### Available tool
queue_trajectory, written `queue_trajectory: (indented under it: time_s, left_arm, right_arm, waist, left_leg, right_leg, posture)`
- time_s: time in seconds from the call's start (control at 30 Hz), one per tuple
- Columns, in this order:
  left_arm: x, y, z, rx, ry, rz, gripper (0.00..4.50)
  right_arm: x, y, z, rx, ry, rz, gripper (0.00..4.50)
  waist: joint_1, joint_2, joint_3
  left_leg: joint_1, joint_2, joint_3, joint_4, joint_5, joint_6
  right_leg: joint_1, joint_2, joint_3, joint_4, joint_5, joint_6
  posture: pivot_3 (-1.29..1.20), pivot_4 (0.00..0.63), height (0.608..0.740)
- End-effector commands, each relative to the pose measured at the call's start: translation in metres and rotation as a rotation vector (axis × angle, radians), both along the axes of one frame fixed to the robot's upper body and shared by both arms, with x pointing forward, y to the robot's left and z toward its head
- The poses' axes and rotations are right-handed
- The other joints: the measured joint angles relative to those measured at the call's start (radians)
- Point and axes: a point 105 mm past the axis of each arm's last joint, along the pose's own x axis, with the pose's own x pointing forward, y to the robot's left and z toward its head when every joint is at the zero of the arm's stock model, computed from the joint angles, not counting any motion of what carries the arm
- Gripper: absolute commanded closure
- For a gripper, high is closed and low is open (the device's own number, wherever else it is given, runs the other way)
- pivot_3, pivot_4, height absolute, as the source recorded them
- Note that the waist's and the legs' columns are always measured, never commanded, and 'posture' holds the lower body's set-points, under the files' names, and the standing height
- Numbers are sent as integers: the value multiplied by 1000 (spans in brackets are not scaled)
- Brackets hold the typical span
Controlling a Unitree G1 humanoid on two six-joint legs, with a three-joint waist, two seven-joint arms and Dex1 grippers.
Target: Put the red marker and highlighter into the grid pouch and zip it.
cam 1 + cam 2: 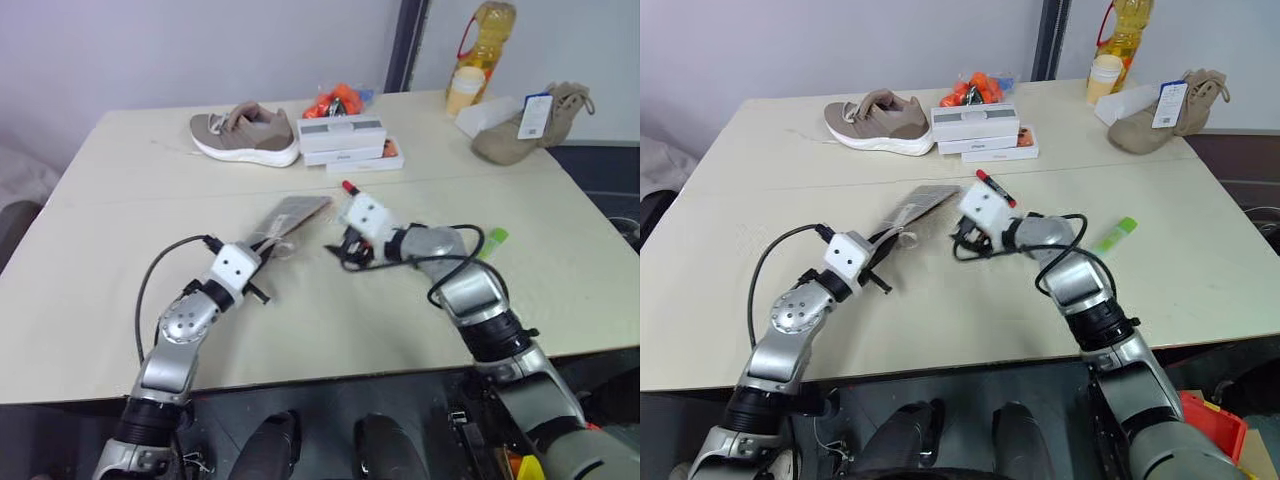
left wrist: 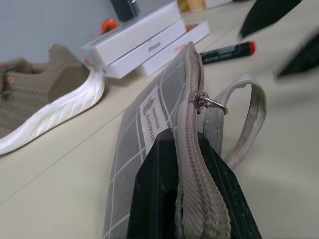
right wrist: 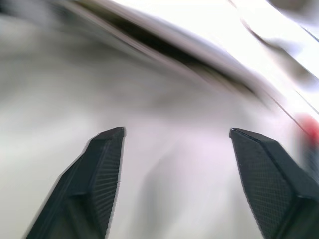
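Pinching the flat grey grid-lined fabric pouch at its zipper edge, left tool holds soft floppy cloth on the tabletop; right tool gapes empty near the slim, light, rollable red marker.

Both eye views look from above the near edge of the worktop, facing forward and down toward its far edge. They share almost the whole scene, from both arms to the shoe and white boxes by the far edge, the right eye set slightly sideways of the left. The left wrist view sits low and very near the grid pouch, looking along the left claw across the worktop to the same shoe, boxes and red marker. The right wrist view looks close along the right claw at the blurred worktop.
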Motion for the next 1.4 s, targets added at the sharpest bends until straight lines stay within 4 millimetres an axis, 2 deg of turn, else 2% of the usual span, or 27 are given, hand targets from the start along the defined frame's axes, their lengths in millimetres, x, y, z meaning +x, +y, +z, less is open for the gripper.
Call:
queue_trajectory:
  time_s: [0.03, 0.2, 0.37, 0.47, 0.6, 0.63, 0.77, 0.87, 1.0, 1.13, 1.23, 1.4]
  left_arm:
    - [0, 11, 8, 12, -26, 45, 4500]
    - [2, 9, 7, 20, -25, 56, 4500]
    - [3, 5, 6, 14, -22, 53, 4500]
    - [4, 6, 6, 8, -21, 63, 4500]
    - [4, 7, 7, 4, -21, 70, 4500]
    - [4, 8, 7, 0, -20, 74, 4500]
    - [7, 10, 9, -16, -20, 79, 4500]
    - [10, 8, 17, -51, -34, 63, 4500]
    - [12, 2, 22, -66, -41, 14, 4500]
    - [14, -8, 25, -77, -37, -52, 4500]
    - [16, -12, 27, -82, -37, -82, 4500]
    - [18, -16, 28, -89, -43, -100, 4500]
  right_arm:
    - [28, -23, 13, 100, -35, -180, 1008]
    - [57, -37, 10, 217, -1, -340, 1008]
    - [69, -33, 1, 255, 48, -364, 1008]
    - [71, -27, -3, 292, 77, -353, 1912]
    - [71, -26, -6, 288, 77, -347, 3979]
    - [70, -27, -6, 287, 69, -344, 4139]
    - [63, -26, 4, 224, -13, -264, 4135]
    - [42, -21, 22, 148, -120, -107, 4135]
    - [-6, -13, 36, 51, -192, 132, 4135]
    - [-31, -16, 39, -6, -187, 184, 4135]
    - [-38, -15, 37, -35, -175, 193, 4135]
    - [-39, -16, 36, -42, -169, 171, 4135]
  waist:
    - [-1, 0, 0]
    - [-2, 0, 0]
    - [-1, 0, 0]
    - [-2, 0, 0]
    - [-3, 0, 0]
    - [-3, 0, 0]
    - [-1, 0, 0]
    - [5, 0, 0]
    - [5, 0, 0]
    - [1, 0, 0]
    - [2, 0, 0]
    - [7, 0, 0]
  left_leg:
    - [0, 0, 0, 0, 0, 0]
    - [0, 1, 1, -1, 0, 0]
    - [0, 1, 2, -1, 0, 0]
    - [0, 1, 2, -1, 0, 0]
    - [0, 1, 2, -1, 0, 0]
    - [0, 1, 2, -1, 0, 0]
    - [0, 1, 2, 0, 0, 0]
    - [-1, 0, 2, 0, 0, 0]
    - [-2, 0, 2, 1, 0, 0]
    - [-1, 0, 2, 1, 0, 0]
    - [-1, 1, 2, 1, 0, 0]
    - [-1, 1, 2, 1, 0, 0]
  right_leg:
    - [0, 0, 0, 0, 0, 0]
    - [-1, 1, 1, 0, 1, -1]
    - [-1, 1, 2, 0, 1, -1]
    - [-1, 1, 2, 0, 1, -1]
    - [-1, 1, 2, 0, 1, -1]
    - [-1, 1, 2, 0, 1, -1]
    - [-1, 1, 2, 0, 1, -1]
    - [-1, 1, 2, 0, 1, -1]
    - [-1, 0, 2, -1, 2, 1]
    - [-1, 0, 2, -1, 2, 1]
    - [-1, 1, 2, -1, 2, 1]
    - [-1, 1, 2, -1, 2, 1]
  posture:
    - [0, 150, 740]
    - [0, 150, 740]
    - [0, 150, 740]
    - [0, 150, 740]
    - [0, 150, 740]
    - [0, 150, 740]
    - [0, 150, 740]
    - [0, 150, 740]
    - [0, 150, 740]
    - [0, 150, 740]
    - [0, 150, 740]
    - [0, 150, 740]
